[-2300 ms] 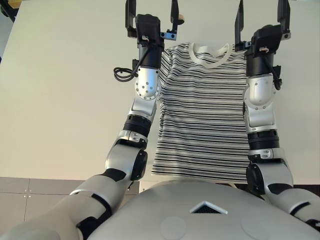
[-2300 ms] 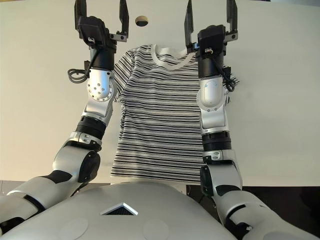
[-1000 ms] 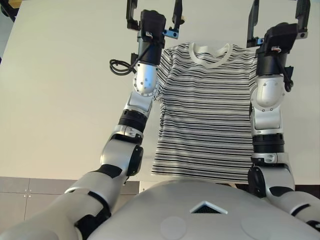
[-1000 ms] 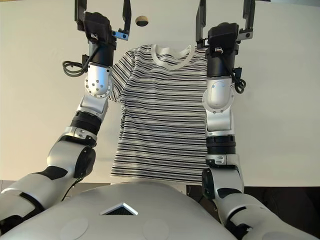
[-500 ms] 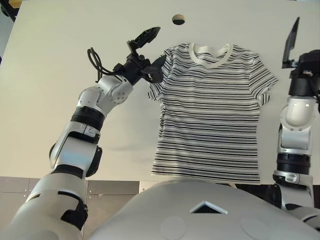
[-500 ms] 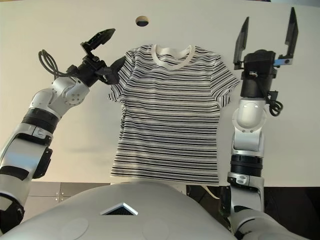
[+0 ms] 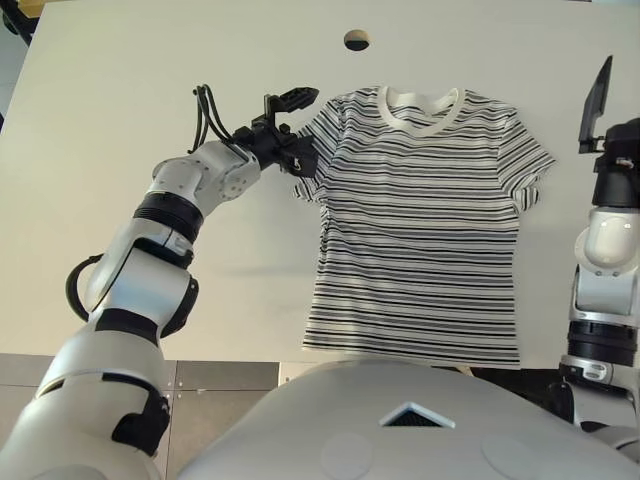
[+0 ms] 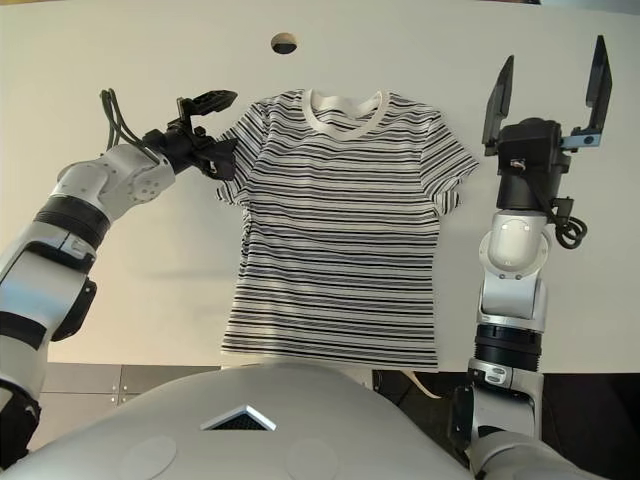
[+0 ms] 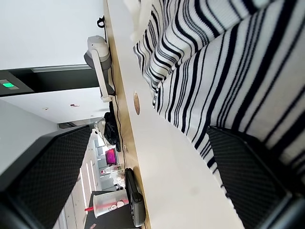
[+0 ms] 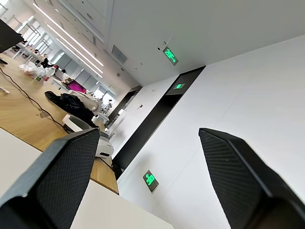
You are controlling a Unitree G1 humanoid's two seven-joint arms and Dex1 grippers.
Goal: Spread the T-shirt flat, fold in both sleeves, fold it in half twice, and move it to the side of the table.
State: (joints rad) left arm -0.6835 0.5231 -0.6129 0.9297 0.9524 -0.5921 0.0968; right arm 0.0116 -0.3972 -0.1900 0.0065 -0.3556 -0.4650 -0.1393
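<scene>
The T-shirt [image 7: 415, 220] lies flat on its back in the middle of the table [image 7: 120, 150]. Its white collar points to the far edge and its hem lies right along the near edge. It has thin black and white stripes. Both short sleeves stick out to the sides, neither folded in, and the body looks smooth (the sleeve on my left is a bit rucked at its cuff).

On my left the bare tabletop runs wide from the shirt to the left edge. On my right there is a narrower bare strip past the other sleeve. A small round hole [image 7: 356, 39] sits in the tabletop near the far edge, just beyond the left shoulder.

My left arm reaches across the table from the left, elbow bent and forearm low. My left gripper [image 7: 303, 135] is turned on its side at the left sleeve. Its two fingers are spread wide apart, one above the cuff and one at its lower edge. In the left wrist view the striped cloth lies at the right pad.

My right gripper [image 8: 548, 95] is beside the right sleeve, well clear of it. Its forearm is upright, its fingers point up and are wide apart, and it holds nothing.
</scene>
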